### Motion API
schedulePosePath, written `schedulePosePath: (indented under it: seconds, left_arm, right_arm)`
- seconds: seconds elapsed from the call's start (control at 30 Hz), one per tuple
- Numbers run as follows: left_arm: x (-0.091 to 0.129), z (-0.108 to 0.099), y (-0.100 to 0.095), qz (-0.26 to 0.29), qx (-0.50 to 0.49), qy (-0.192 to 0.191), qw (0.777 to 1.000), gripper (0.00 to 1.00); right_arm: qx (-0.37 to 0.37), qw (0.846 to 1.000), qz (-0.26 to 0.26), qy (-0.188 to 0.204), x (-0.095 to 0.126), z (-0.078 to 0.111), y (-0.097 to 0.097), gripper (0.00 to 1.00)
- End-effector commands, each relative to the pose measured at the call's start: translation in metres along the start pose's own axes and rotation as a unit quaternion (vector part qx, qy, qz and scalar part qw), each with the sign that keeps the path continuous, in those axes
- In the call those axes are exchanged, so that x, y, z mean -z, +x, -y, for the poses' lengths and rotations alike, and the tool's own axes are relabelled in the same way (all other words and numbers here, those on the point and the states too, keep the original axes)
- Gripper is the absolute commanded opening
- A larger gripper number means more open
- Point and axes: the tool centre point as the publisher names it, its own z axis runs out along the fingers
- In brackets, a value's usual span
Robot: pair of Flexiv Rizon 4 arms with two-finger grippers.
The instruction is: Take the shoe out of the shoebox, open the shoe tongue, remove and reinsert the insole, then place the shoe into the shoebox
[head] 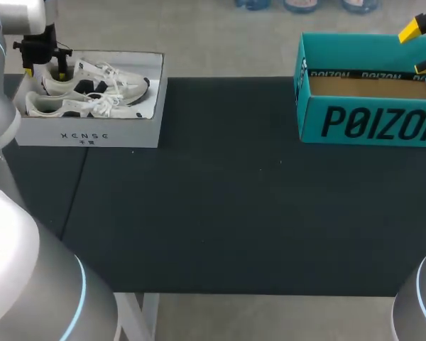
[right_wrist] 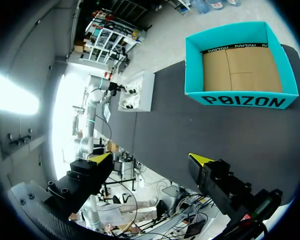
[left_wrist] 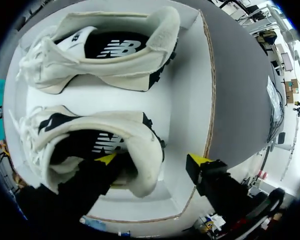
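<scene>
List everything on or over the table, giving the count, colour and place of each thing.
shoebox: 1, white, open-topped, far left of the table
sneakers: 2, cream-white with black, side by side in the shoebox
teal box: 1, teal with a brown floor, empty, far right of the table
table: 1, dark grey, under both boxes
left gripper: 1, black with yellow tips, open, one finger inside a sneaker, the other outside its heel
right gripper: 1, black with yellow tips, open, raised near the teal box
</scene>
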Motion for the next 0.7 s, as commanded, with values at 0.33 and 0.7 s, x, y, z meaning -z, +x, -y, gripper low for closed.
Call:
schedulePosePath:
  seconds: [0.33, 0.7]
  left_arm:
    - [0.062, 0.013, 0.0, 0.018, 0.046, 0.012, 0.999, 1.0]
    - [0.101, 0.032, -0.002, 0.029, 0.116, 0.029, 0.992, 1.0]
  right_arm:
    - [-0.001, 1.0, 0.001, 0.001, 0.0, -0.001, 0.0, 1.0]
    - [-0.001, 1.0, 0.001, 0.001, 0.0, -0.001, 0.0, 1.0]
